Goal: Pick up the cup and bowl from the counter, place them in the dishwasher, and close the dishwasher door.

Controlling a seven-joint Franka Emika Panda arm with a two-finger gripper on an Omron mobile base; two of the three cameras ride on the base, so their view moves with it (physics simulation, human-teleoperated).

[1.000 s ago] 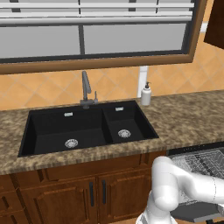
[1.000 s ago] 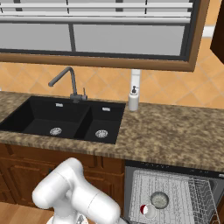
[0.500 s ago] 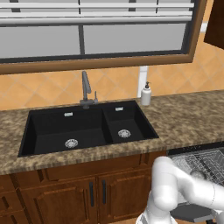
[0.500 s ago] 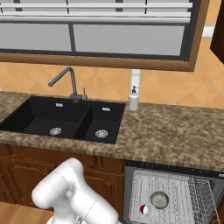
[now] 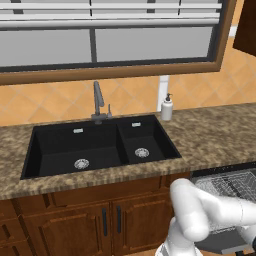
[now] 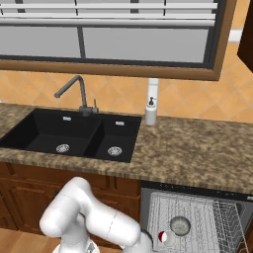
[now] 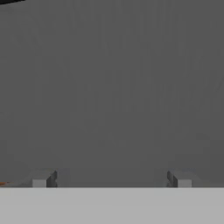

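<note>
Hand view, gripper (image 7: 109, 179) still wide open against dishwasher door (image 7: 113, 87); scene unchanged

Home kitchen: black double sink (image 5: 100, 147) in granite worktop (image 6: 197, 153), faucet (image 5: 98, 102), wood cabinets (image 5: 85, 220), open dishwasher (image 6: 197, 225), window (image 5: 110, 40).

A black double sink (image 5: 100, 147) is the landmark. Behind it rises an orange tiled wall (image 5: 55, 100) with a wide wood-framed window (image 5: 110, 42). Below it are brown cabinet doors (image 5: 90, 222).

Black double sink (image 5: 100, 145), faucet (image 5: 98, 102), soap dispenser (image 5: 167, 107)
</note>
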